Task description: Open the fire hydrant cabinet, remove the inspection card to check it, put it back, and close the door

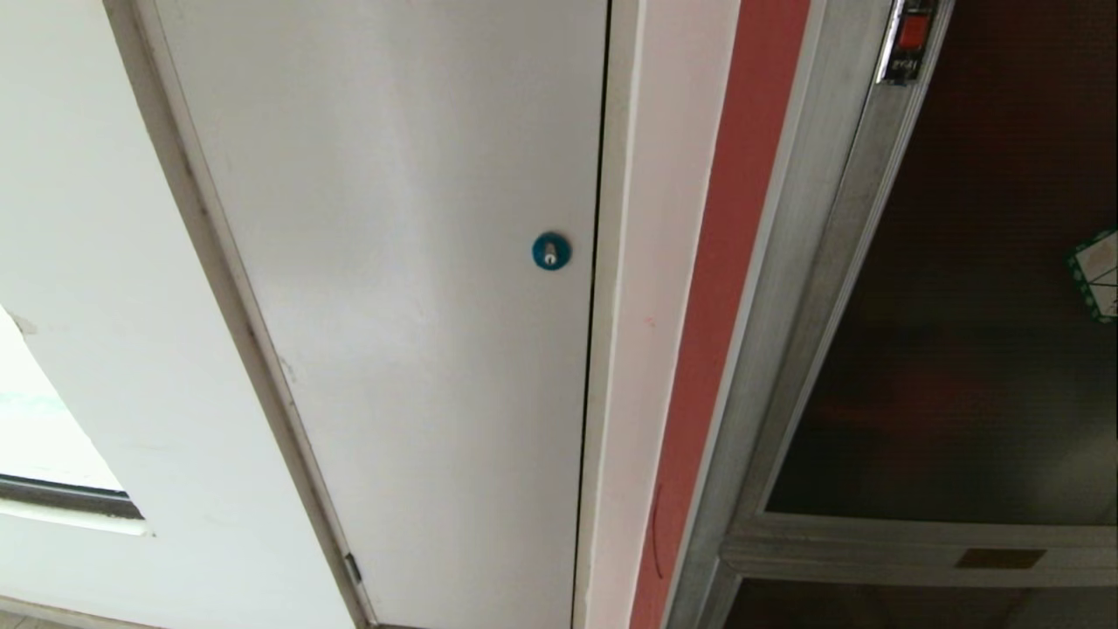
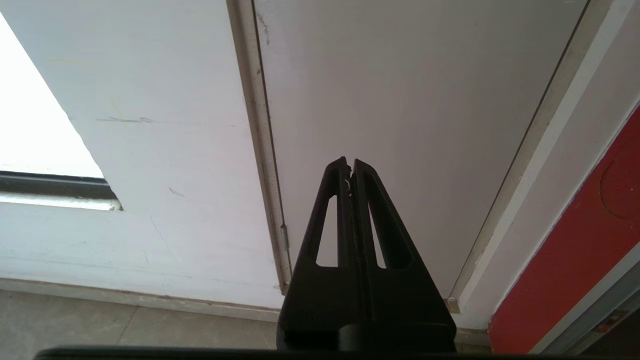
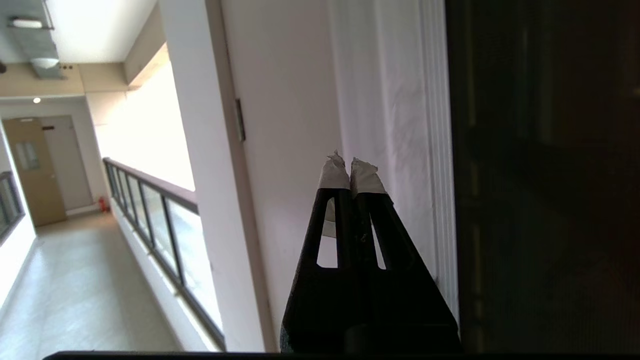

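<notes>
Setting: white corridor wall, with a white panel carrying a blue lock; a railing runs along the walkway.
Landmark: door of the cabinet, dark glass in a silver frame, at the right of the head view.
Cabinet: red side strip lies between the door and the white panel.
Door state: looks flush in its frame, so judged not yet opened.
Latch: small red latch sits on the door's left frame edge, high up; likely the place to pull.
Sticker: green-bordered sticker on the glass, right of the latch and lower.
Card: not visible; presumably behind the door.
Right gripper: jaws together, taped tips, empty, just left of the door's frame, apparently heading for it.
Left gripper: jaws together, empty, parked facing the white panel, well left of the door.
Stage: early, approach only.
</notes>
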Robot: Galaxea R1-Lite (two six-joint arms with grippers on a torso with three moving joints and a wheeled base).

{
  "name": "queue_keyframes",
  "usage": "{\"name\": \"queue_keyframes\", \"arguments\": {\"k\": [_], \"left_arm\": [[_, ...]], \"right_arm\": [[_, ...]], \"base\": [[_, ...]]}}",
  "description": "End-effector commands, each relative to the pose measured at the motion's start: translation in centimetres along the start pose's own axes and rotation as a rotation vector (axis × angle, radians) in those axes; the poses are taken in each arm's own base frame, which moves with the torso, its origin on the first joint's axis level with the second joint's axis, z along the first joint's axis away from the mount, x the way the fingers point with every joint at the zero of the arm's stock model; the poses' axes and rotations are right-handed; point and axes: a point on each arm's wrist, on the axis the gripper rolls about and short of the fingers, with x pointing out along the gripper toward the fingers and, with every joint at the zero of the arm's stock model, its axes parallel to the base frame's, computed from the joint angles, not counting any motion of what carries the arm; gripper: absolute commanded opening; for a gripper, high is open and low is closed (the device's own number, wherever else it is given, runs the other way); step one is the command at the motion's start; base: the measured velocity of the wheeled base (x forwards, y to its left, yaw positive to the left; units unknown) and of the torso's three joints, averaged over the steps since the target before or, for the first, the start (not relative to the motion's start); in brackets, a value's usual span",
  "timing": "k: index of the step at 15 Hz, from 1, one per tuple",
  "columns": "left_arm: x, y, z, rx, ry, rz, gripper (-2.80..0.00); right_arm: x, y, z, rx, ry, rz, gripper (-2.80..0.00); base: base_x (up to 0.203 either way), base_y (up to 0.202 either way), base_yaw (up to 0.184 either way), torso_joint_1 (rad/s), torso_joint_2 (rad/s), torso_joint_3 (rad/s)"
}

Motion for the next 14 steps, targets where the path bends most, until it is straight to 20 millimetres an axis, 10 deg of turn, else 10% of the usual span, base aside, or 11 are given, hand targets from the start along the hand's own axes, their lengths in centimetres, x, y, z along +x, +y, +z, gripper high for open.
{"name": "queue_keyframes", "arguments": {"k": [1, 14], "left_arm": [[0.0, 0.0, 0.0, 0.000, 0.001, 0.001, -2.80], [0.0, 0.0, 0.0, 0.000, 0.000, 0.001, -2.80]], "right_arm": [[1.4, -1.2, -0.6, 0.004, 0.001, -0.010, -2.80], [4.9, -5.6, -2.4, -0.010, -0.064, -0.180, -2.80]], "base": [[0.000, 0.000, 0.000, 0.000, 0.00, 0.000], [0.000, 0.000, 0.000, 0.000, 0.00, 0.000]]}}
